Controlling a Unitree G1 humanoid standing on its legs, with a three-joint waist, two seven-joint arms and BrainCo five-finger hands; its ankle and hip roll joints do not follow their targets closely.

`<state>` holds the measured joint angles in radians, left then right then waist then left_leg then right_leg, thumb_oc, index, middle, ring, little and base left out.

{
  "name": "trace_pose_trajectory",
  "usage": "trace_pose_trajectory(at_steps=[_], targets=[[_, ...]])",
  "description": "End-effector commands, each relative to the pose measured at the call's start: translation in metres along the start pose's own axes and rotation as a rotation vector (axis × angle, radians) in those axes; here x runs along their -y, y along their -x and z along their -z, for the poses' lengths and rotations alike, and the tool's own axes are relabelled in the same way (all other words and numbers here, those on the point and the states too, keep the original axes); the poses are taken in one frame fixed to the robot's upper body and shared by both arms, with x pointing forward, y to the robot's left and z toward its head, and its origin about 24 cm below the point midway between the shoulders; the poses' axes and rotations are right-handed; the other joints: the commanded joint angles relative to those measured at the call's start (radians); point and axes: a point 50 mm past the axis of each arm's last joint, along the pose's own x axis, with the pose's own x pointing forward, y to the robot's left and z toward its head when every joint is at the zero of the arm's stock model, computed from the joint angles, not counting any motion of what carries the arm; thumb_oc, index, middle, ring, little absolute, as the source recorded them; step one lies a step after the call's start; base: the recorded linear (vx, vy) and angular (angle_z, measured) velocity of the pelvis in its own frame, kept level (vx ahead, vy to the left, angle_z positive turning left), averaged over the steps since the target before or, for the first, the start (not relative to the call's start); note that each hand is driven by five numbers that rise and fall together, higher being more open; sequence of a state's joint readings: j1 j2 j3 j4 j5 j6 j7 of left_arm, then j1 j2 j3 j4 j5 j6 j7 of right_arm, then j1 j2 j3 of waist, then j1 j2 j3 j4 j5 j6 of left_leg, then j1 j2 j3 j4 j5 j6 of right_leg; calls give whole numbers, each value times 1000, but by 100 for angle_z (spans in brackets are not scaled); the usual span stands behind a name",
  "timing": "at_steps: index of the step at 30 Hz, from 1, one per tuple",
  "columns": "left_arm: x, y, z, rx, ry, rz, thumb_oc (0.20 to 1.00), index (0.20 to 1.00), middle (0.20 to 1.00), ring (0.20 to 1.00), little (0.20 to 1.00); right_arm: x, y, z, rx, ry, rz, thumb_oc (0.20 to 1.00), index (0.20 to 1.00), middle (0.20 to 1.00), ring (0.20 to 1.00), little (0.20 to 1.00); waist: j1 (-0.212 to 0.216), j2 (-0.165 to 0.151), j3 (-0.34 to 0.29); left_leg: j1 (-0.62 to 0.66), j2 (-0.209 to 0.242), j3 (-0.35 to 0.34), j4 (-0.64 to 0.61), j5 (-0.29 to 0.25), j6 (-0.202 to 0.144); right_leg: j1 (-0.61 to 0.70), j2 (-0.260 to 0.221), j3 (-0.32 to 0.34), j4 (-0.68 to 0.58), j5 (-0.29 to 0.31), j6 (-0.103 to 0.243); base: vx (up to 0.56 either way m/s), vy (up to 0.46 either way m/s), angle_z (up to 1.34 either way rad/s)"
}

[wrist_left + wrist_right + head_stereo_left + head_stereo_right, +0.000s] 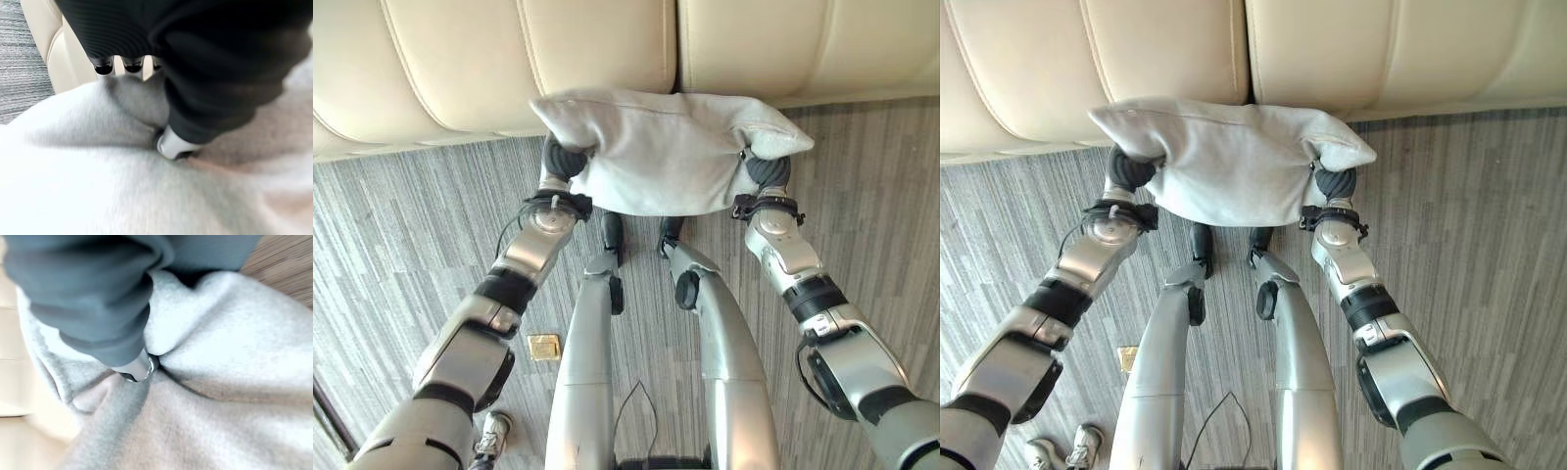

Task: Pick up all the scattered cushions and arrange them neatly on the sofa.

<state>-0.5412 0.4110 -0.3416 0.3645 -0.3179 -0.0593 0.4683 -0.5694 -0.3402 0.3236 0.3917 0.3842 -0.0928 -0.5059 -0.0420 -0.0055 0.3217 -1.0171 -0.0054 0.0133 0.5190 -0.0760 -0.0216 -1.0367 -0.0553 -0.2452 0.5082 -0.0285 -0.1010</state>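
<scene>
I hold a light grey cushion (661, 152) off the floor between both hands, just in front of the cream sofa (489, 59). My left hand (563, 159) grips its left end and my right hand (769, 171) grips its right end, and the cloth bunches around each. In the left wrist view the thumb (171, 144) digs into the cushion (98, 186) while the fingertips hook over its far edge. My other thumb (139, 367) pinches a fold of the cushion (234, 382) in the right wrist view. The cushion's far edge overlaps the sofa's front.
Grey striped carpet (401, 255) runs along the sofa front. A small gold square object (544, 346) lies on the floor by my left arm. A person's shoe (491, 436) shows at the lower left.
</scene>
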Motion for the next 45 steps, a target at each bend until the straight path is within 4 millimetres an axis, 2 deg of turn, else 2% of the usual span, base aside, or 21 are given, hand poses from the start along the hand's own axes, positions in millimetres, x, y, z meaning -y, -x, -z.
trace_pose_trajectory(at_steps=[1,2,3,4,7,9,13,16,19,21,23,28,32,34,35,36,37,39,40,43,45], targets=[[22,-15,-65,311,52,80,200,200,200,200,200,-43,-4,-59,292,-37,-209,200,200,200,200,200,-23,-1,-20,95,16,-26,51,-137,-10,85,-16,88,-16,-72,160,66,-49,21],[17,11,-41,265,99,99,200,200,200,200,200,-31,22,-41,277,-48,-263,200,200,200,200,200,-27,-18,-37,270,5,-20,-83,-82,-14,248,-25,76,-134,-19,163,93,-49,21],[16,21,-30,241,88,110,200,200,200,200,200,-28,33,-32,259,-49,-283,200,200,200,200,200,-25,-23,-36,354,3,-21,-133,-73,-18,325,-22,75,-170,-12,167,98,-48,17],[16,21,-30,241,88,110,200,200,200,200,200,-28,33,-32,259,-49,-283,200,200,200,200,200,-25,-23,-35,356,3,-21,-134,-73,-18,327,-22,75,-171,-12,167,125,-58,3],[1,56,5,140,93,130,200,200,200,200,200,-9,64,-10,190,-62,-335,200,200,200,200,200,-16,-35,-71,615,9,-16,-286,-37,-30,590,-13,65,-305,-1,174,262,-69,6],[-6,70,17,82,145,121,200,200,200,200,200,0,76,-2,163,-66,-346,200,200,200,200,200,-12,-42,-89,707,25,-6,-316,-33,-40,695,2,68,-346,-9,173,258,-74,-4],[-17,92,37,-5,176,121,200,200,200,200,200,19,94,13,91,-49,-355,200,200,200,200,200,0,-52,-130,779,60,50,-232,39,-60,878,6,49,-416,-30,168,232,-18,6],[-19,98,44,-43,187,111,200,200,200,200,200,25,95,17,68,-23,-341,200,200,200,200,200,13,-53,-142,783,64,100,-217,22,-49,927,0,55,-434,-40,168,109,29,-11],[-23,107,52,-88,165,120,200,200,200,200,200,32,98,21,50,0,-316,200,200,200,200,200,28,-59,-169,784,32,148,-284,-6,-32,988,5,70,-467,-45,174,208,36,-23],[-25,110,56,-108,147,126,200,200,200,200,200,37,99,21,44,-5,-292,200,200,200,200,200,44,-63,-174,729,2,159,-299,31,-29,1039,23,83,-492,-53,173,181,8,-8],[-29,114,58,-123,127,132,200,200,200,200,200,41,101,22,35,-40,-257,200,200,200,200,200,71,-55,-184,663,-33,162,-352,115,-35,1088,68,111,-509,-69,169,267,11,-11],[-34,122,62,-145,124,127,200,200,200,200,200,42,103,23,27,-65,-254,200,200,200,200,200,110,-53,-209,654,-49,155,-403,151,-21,1145,93,166,-513,-90,166,212,51,-50],[-42,127,64,-158,120,116,200,200,200,200,200,31,106,23,25,-80,-310,200,200,200,200,200,132,-69,-233,732,-46,135,-429,133,17,1162,53,191,-453,-121,201,263,137,-66],[-46,126,64,-160,115,109,200,200,200,200,200,24,103,18,50,-75,-345,200,200,200,200,200,144,-63,-226,776,-32,161,-439,114,38,1116,23,193,-323,-82,240,116,135,-63],[-50,122,63,-149,85,108,200,200,200,200,200,17,100,13,73,-83,-373,200,200,200,200,200,139,-46,-204,812,-9,168,-432,89,54,1017,-3,185,-176,-42,271,49,70,-76],[-50,122,63,-148,85,108,200,200,200,200,200,17,100,13,74,-83,-373,200,200,200,200,200,139,-47,-204,810,-9,169,-431,89,54,1012,-4,186,-169,-45,271,70,0,-67],[-53,121,63,-145,82,93,200,200,200,200,200,13,97,11,85,-88,-389,200,200,200,200,200,143,-34,-204,833,1,162,-434,66,54,976,-53,133,-211,-61,251,77,-65,-20],[-53,122,62,-142,86,95,200,200,200,200,200,11,96,8,99,-89,-408,200,200,200,200,200,133,-22,-201,857,12,140,-445,50,47,932,-93,96,-273,-48,238,105,-76,-23],[-53,122,62,-142,86,95,200,200,200,200,200,11,96,8,99,-88,-409,200,200,200,200,200,131,-21,-201,857,12,137,-444,49,47,935,-93,93,-274,-48,238,127,-100,-22],[-53,122,65,-153,100,83,200,200,200,200,200,11,94,7,103,-54,-432,200,200,200,200,200,92,-16,-174,930,15,91,-471,24,22,855,-119,134,-411,55,267,171,-236,26],[-48,123,65,-148,117,105,200,200,200,200,200,14,97,10,89,-67,-430,200,200,200,200,200,87,-43,-176,935,11,72,-453,12,0,896,-128,128,-465,89,276,146,-411,92]])
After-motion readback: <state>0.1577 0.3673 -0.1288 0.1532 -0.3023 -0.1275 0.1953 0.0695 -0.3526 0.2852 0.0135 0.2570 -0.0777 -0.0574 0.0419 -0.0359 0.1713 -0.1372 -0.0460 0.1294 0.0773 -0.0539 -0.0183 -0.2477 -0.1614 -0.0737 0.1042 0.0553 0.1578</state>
